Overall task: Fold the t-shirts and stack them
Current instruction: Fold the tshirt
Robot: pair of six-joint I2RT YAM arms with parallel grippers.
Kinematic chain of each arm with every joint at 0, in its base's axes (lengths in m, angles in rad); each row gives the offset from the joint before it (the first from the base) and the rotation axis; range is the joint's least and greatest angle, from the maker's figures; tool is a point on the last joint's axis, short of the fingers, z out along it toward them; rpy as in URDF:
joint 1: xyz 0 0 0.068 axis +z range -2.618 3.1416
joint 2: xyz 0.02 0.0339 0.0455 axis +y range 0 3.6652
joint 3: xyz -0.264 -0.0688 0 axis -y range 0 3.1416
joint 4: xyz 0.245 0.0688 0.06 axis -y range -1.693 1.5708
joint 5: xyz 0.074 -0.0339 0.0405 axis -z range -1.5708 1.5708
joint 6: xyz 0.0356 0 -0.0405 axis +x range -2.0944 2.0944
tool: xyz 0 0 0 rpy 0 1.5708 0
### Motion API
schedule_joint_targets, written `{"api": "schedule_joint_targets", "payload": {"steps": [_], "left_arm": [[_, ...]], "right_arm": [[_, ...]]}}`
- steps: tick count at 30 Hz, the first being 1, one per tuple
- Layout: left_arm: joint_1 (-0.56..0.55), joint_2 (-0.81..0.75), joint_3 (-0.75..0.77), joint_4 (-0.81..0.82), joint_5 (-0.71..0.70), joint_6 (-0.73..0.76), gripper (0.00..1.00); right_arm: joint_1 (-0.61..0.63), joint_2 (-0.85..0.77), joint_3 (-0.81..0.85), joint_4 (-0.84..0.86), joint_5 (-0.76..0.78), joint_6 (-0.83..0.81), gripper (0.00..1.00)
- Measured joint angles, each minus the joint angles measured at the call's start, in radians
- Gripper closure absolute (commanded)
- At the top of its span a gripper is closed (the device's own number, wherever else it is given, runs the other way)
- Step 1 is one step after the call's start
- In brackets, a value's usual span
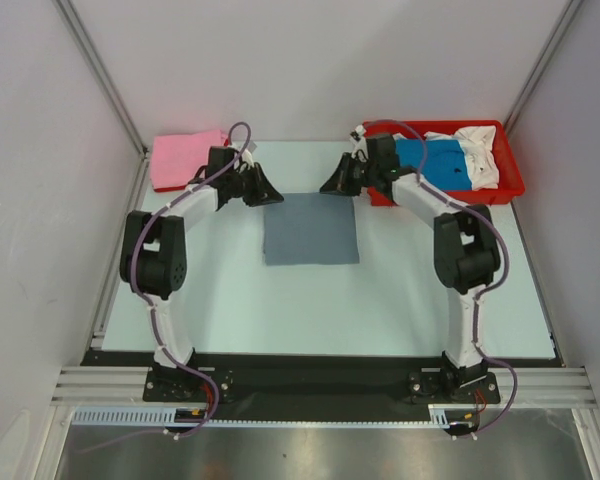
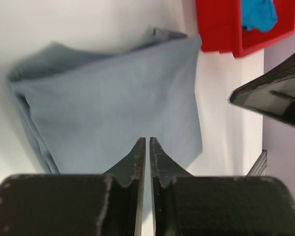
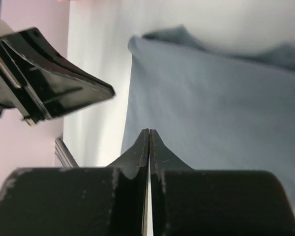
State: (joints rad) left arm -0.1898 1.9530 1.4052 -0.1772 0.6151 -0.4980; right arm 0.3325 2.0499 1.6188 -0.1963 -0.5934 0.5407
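Observation:
The slate grey t-shirt lies folded into a flat square on the table's middle; it also shows in the left wrist view and the right wrist view. My left gripper hovers at its far left corner, shut and empty. My right gripper hovers at its far right corner, shut and empty. A folded pink t-shirt lies at the far left. Bright blue and white shirts lie in the red tray.
The red plastic tray stands at the far right, just behind my right arm; it also shows in the left wrist view. White walls enclose the table on three sides. A metal rail runs along the near edge.

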Motion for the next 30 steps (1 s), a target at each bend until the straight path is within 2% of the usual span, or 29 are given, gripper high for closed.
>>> {"api": "schedule_joint_targets", "payload": {"steps": [4, 9, 18, 22, 26, 28, 29, 30], "left_arm": [[0.015, 0.152, 0.056, 0.111, 0.026, -0.055, 0.91], [0.019, 0.288, 0.070, 0.174, 0.042, -0.096, 0.92], [0.029, 0.351, 0.230, 0.161, 0.065, -0.069, 0.90], [0.046, 0.352, 0.269, 0.138, 0.068, -0.051, 0.89], [0.061, 0.343, 0.286, 0.077, 0.040, -0.006, 0.86], [0.064, 0.322, 0.285, 0.028, 0.001, 0.026, 0.81], [0.064, 0.300, 0.284, -0.006, -0.032, 0.046, 0.79], [0.064, 0.276, 0.278, -0.029, -0.060, 0.060, 0.78]], "right_arm": [[0.038, 0.156, 0.064, 0.159, 0.047, 0.107, 1.00], [0.049, 0.277, 0.065, 0.243, 0.114, 0.176, 1.00], [-0.037, 0.318, 0.082, 0.262, 0.191, 0.160, 1.00], [-0.070, 0.323, 0.151, 0.199, 0.202, 0.119, 1.00], [-0.068, 0.335, 0.340, 0.022, 0.238, 0.012, 0.99], [-0.047, 0.335, 0.443, -0.072, 0.271, -0.056, 0.95], [-0.027, 0.332, 0.499, -0.125, 0.301, -0.099, 0.81], [0.000, 0.327, 0.554, -0.181, 0.349, -0.138, 0.73]]}}
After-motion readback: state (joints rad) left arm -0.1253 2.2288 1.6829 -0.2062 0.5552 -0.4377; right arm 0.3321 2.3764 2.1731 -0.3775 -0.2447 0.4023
